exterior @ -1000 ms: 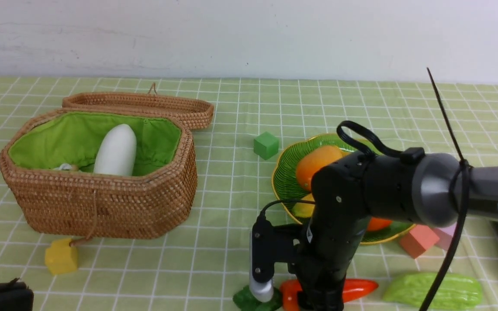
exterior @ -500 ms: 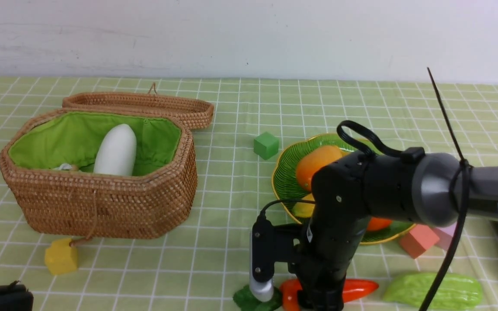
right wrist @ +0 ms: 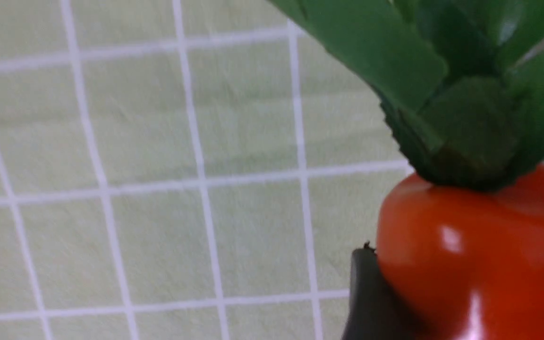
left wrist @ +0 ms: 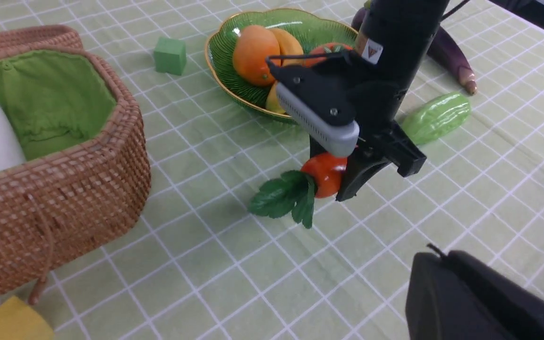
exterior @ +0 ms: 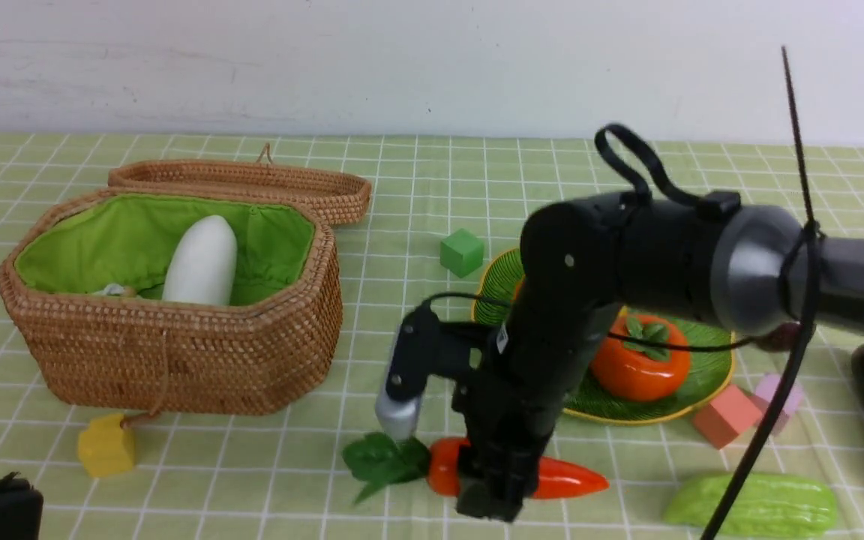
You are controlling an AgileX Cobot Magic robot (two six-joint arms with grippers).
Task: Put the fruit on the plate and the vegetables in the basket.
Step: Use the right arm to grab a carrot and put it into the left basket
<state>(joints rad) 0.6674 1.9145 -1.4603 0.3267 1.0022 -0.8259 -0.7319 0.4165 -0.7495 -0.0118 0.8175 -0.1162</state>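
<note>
Low in the middle of the front view, the orange toy carrot (exterior: 563,478) has smooth, glossy plastic skin with bright highlights; its green leaves (exterior: 387,459) look thin and matt. At left, the brown woven wicker basket (exterior: 177,360) is rough and knobbly, lined with soft, matt bright green cloth (exterior: 102,240). The white oval radish (exterior: 201,262) inside it is smooth with a dull sheen. At right, the green ribbed glass plate (exterior: 706,375) gleams, as does the orange-red persimmon (exterior: 638,367). The light-green ridged gourd (exterior: 751,506) at lower right looks waxy. The checked green tablecloth (exterior: 402,187) is matt fabric. The right arm (exterior: 627,247) is matt black plastic with a satin grey collar (exterior: 754,277).
</note>
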